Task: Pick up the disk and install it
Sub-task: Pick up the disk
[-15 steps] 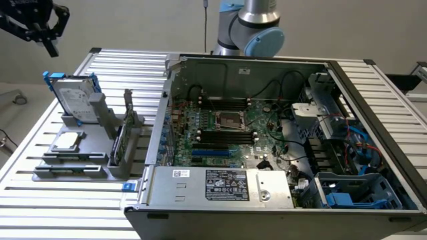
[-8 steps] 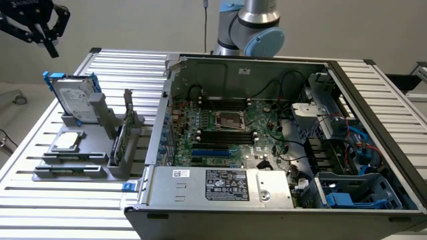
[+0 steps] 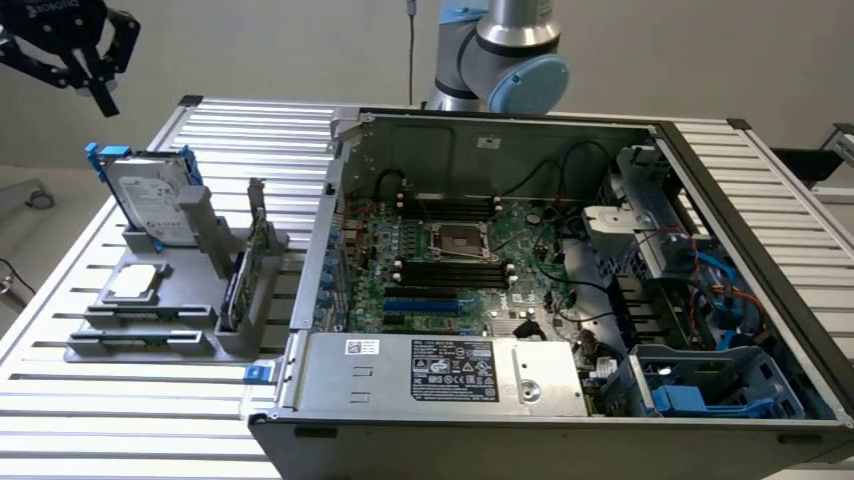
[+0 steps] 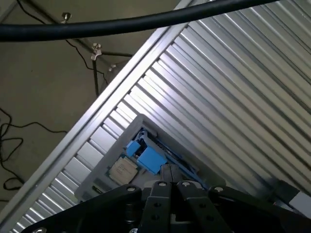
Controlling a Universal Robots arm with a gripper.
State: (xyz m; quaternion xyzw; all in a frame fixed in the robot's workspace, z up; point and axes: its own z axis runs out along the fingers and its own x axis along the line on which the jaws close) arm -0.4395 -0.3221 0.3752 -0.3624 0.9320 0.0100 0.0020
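Observation:
The disk point(image 3: 144, 196) stands upright in a grey holder point(image 3: 160, 300) on the slatted table, at the exterior view's left. It is silver-grey with a pale label and blue rails. My black gripper point(image 3: 103, 100) hangs in the air above it and slightly toward the exterior view's left, well apart from it. In the wrist view the fingers are pressed together with nothing between them, so the gripper point(image 4: 171, 171) is shut and empty. Below them I see the disk's blue handle point(image 4: 148, 157).
A small square silver chip point(image 3: 138, 283) point(image 4: 122, 170) lies flat on the holder. An open computer case point(image 3: 534, 250) takes up the middle and the exterior view's right, with a blue drive carrier point(image 3: 701, 397) in its near corner. The table edge point(image 4: 97, 109) drops to a floor with cables.

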